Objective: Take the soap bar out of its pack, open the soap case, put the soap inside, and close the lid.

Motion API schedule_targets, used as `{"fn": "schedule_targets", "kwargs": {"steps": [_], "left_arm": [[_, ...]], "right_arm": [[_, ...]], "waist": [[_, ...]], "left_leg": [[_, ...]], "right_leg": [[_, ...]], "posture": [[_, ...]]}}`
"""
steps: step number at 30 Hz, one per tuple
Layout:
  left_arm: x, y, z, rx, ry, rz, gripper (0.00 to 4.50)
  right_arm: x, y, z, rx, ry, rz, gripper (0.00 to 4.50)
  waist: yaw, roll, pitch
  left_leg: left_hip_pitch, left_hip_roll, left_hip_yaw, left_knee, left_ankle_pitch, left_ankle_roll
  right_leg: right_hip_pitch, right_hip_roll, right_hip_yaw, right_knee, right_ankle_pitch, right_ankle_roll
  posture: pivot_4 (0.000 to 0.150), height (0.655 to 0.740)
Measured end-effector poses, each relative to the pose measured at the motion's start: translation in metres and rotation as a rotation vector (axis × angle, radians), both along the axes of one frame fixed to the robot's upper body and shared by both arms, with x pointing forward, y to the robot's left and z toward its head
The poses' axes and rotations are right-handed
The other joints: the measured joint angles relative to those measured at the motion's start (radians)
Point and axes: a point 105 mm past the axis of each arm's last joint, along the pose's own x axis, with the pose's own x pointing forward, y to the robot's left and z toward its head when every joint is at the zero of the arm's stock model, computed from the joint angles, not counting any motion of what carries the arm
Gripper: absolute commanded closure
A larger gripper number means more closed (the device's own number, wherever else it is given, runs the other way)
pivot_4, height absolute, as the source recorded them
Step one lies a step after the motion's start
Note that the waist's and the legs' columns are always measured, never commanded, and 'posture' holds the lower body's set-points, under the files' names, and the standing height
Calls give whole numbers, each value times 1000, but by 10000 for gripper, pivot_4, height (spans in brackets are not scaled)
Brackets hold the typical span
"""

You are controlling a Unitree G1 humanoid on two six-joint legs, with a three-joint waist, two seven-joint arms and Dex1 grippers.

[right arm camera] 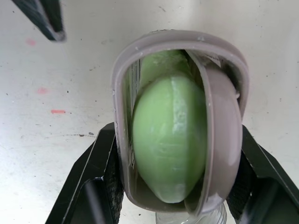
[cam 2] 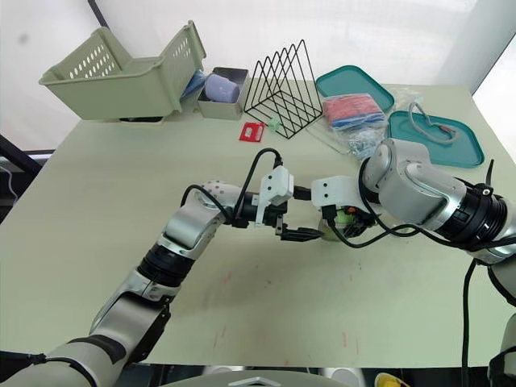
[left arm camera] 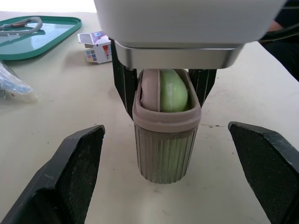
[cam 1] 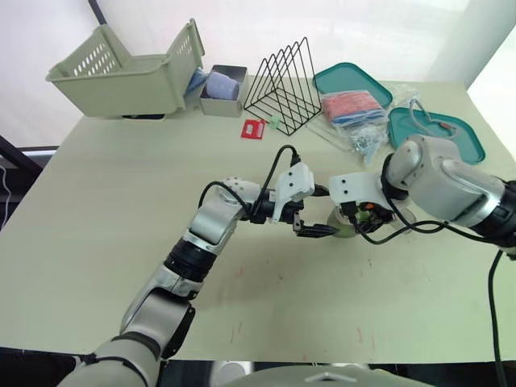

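A taupe ribbed soap case [left arm camera: 164, 144] stands upright on the table. The green soap bar [left arm camera: 174, 91] sits in its open mouth, and the case's lid [right arm camera: 219, 140] is turned on edge beside the soap. My right gripper [cam 1: 355, 216] comes down from above and is shut on the case, with its black fingers [right arm camera: 100, 172] against both sides. My left gripper [cam 1: 316, 231] is level with the case just to its left. It is open wide, its fingers [left arm camera: 70, 172] stand apart from the case and hold nothing.
A small white printed box [left arm camera: 96, 46] lies beyond the case. At the back stand a green basket [cam 1: 121, 72], a grey bin [cam 1: 222, 90], a black wire rack [cam 1: 284, 85], a bag of items [cam 1: 355, 113] and two teal trays [cam 1: 451, 129]. A red card [cam 1: 253, 128] lies near the rack.
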Motion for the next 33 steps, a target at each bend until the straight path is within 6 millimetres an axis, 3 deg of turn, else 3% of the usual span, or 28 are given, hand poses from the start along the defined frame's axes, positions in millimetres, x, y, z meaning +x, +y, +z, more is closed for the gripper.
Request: {"fn": "schedule_targets", "kwargs": {"steps": [7,33], "left_arm": [[-1,-3,-8,-15,55,29,0],[6,-9,-21,-4,42,51,0]], "right_arm": [[2,5,-2,-5,-10,9,23982],[2,5,-2,22,-10,-2,23982]], "waist": [[-9,-1,-1],[-21,-1,-1]], "left_leg": [[7,0,0,-1,0,0],[8,0,1,-2,0,0]], "right_leg": [[6,0,0,1,0,0],[6,0,0,1,0,0]], "posture": [[1500,7400],[1500,7400]]}}
